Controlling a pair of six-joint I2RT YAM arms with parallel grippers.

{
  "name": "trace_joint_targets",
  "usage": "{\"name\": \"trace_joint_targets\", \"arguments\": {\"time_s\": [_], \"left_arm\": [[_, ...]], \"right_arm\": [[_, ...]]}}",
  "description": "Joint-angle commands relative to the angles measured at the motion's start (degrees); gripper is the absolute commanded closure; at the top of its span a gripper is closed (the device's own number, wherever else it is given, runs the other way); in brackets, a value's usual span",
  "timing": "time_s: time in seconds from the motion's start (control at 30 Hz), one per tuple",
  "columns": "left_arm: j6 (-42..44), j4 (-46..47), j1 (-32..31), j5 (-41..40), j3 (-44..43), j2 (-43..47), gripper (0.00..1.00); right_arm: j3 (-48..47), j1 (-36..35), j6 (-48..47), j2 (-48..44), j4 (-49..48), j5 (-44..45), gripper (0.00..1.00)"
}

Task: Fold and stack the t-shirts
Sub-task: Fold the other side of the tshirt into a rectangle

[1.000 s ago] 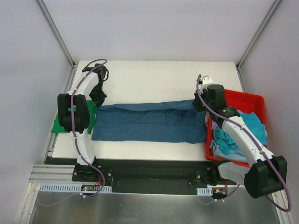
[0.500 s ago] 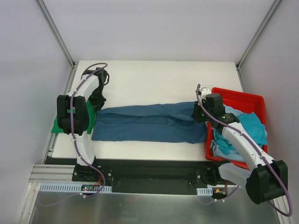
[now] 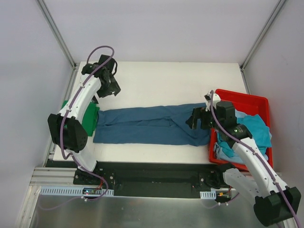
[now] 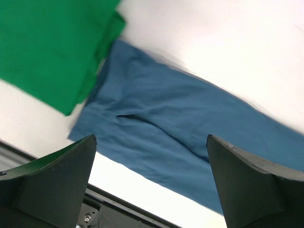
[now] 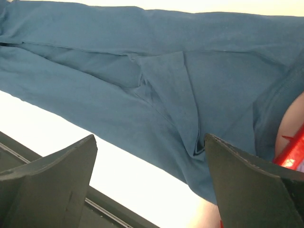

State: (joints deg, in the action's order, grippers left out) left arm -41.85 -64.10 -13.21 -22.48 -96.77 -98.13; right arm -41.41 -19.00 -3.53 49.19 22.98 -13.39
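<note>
Hovering wide open and empty, the left hand [image 3: 113, 88] and right hand [image 3: 194, 119] flank the blue tee [image 3: 147, 126] stretched along the worktop [image 3: 161, 80].

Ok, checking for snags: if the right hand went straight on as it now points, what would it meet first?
Probably the dark blue t-shirt: it fills the view ahead of the right hand, with nothing in between, though depth is unclear.

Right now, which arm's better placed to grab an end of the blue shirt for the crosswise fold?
Right, likely: right claw hangs open over the blue shirt at its end by the bin; left claw is off the shirt, farther back.
</note>
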Motion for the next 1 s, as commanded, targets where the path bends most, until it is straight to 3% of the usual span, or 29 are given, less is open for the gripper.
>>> {"name": "trace_joint_targets", "arguments": {"time_s": [0.0, 0.23, 0.4, 0.67, 0.97], "left_arm": [[7.39, 8.28, -1.02, 17.89, 1.06, -3.20, 0.01], [8.89, 9.78, -2.17, 22.39, 2.46, -11.82, 0.01], [9.06, 11.80, -2.17, 23.80, 6.76, -13.84, 0.01], [8.54, 12.59, -2.17, 23.80, 8.79, -16.92, 0.01], [8.36, 12.50, -2.17, 22.83, 9.58, -16.84, 0.01]], "right_arm": [[-3.84, -0.24, 2.74, 8.17, -6.90, -4.19, 0.04], [-18.00, 0.90, 1.95, 34.98, -0.49, -10.85, 0.04], [-20.64, 1.78, 1.33, 44.31, -0.22, -10.53, 0.04], [-18.10, 1.69, 1.24, 46.61, -0.57, -10.60, 0.04], [-13.35, -1.03, 0.89, 41.00, -0.14, -18.78, 0.04]]}}
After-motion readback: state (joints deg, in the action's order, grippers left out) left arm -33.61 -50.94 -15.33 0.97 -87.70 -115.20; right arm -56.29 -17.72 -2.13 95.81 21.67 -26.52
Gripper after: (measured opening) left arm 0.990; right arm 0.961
